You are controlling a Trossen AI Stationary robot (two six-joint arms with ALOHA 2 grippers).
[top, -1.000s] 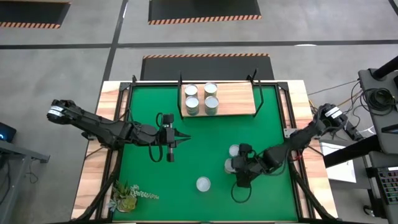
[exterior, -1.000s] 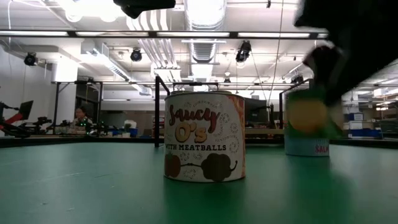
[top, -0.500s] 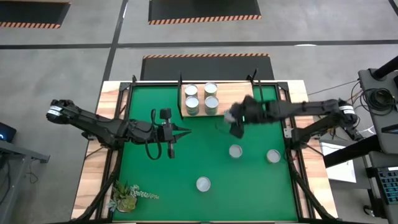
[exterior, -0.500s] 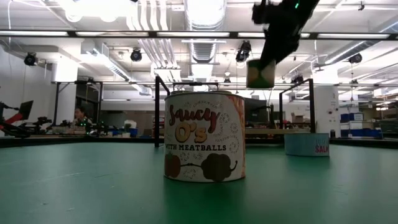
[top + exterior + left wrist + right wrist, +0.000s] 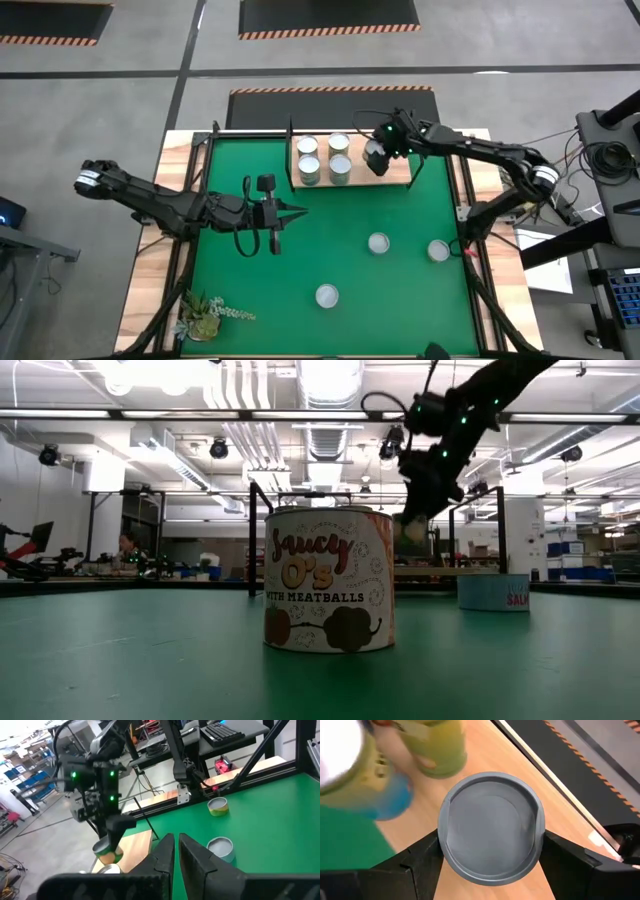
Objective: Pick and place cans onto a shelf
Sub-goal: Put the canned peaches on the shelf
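I have the right gripper (image 5: 378, 156) over the shelf (image 5: 390, 168), fingers (image 5: 415, 862) clamped on either side of a can (image 5: 491, 841) with a grey round top; the can sits above bare wood, just beside the four cans (image 5: 324, 158) already standing on the board's left part. Three more cans lie loose on the green mat: one (image 5: 378, 243) near mid-table, one (image 5: 439, 250) towards the right edge, one (image 5: 327, 295) nearest the front (in the low view its label reads "Saucy O's with Meatballs"). My left gripper (image 5: 288, 213) hovers over the mat left of centre, well apart from every can, fingers (image 5: 165, 855) nearly closed, grasping nothing.
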